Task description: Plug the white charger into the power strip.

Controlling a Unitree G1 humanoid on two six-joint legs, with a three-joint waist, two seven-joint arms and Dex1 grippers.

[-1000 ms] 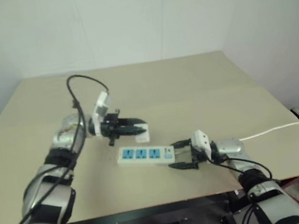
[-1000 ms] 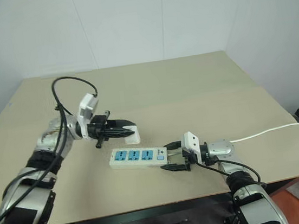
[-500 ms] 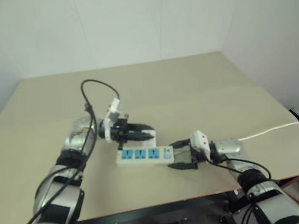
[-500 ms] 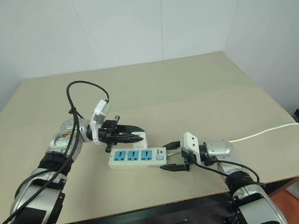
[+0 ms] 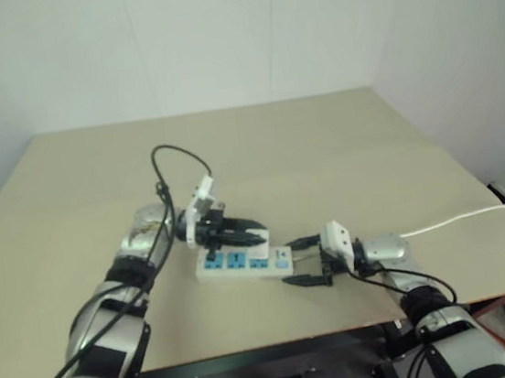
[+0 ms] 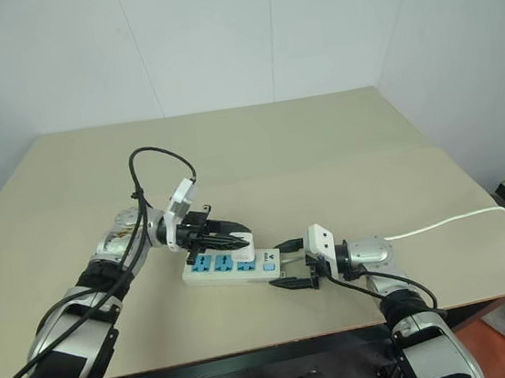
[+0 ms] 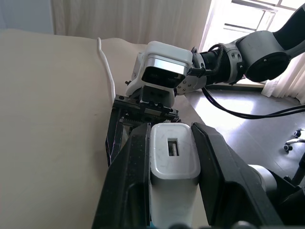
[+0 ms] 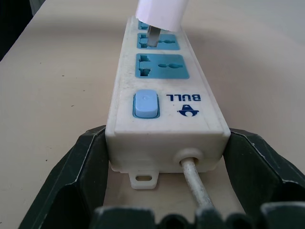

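Now the prongs are just above the socket: charger held over the strip, strip braced at its cord end.

From the left, the left gripper [image 6: 226,239] is clamped tight on the white charger [image 7: 172,160], fingers [image 7: 133,162] on its two flat sides, its prong over the power strip's blue socket nearest the switch. The charger looks light, rigid and smooth, so it is best gripped low on those sides, square to the socket, lest it twist as it is pushed. To the right, the right gripper [image 6: 289,261] straddles the strip's switch end, one finger [image 8: 81,162] against each side; the bar seems light enough to slide otherwise. Its cord [image 6: 441,222] trails right across the plain beige table [image 6: 321,144], which sits in a corner of bare white walls [image 6: 215,37].
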